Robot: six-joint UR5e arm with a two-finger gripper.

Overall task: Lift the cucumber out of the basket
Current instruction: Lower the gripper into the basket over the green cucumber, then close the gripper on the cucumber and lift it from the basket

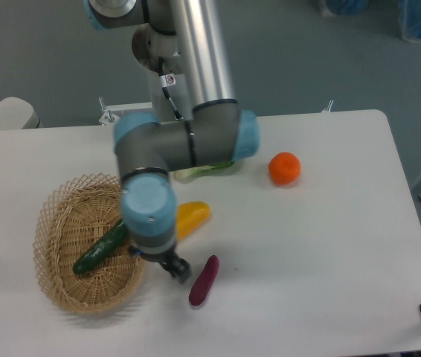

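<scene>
A dark green, slim cucumber (103, 248) lies in the oval tan wicker basket (60, 223), just left of the gripper (172, 266); its fingers are open. A small purple eggplant-like piece (204, 280) lies just right.

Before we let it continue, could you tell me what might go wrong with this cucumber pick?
The gripper sits by the basket rim, so it could snag the wicker. The cucumber lies diagonally and partly under the wrist, so a misaligned grasp may slip. The purple vegetable nearby could be knocked.

Woven tan wicker basket (62, 223) — rough, open-weave rim — around a smooth, glossy dark-green cucumber (99, 249).
</scene>
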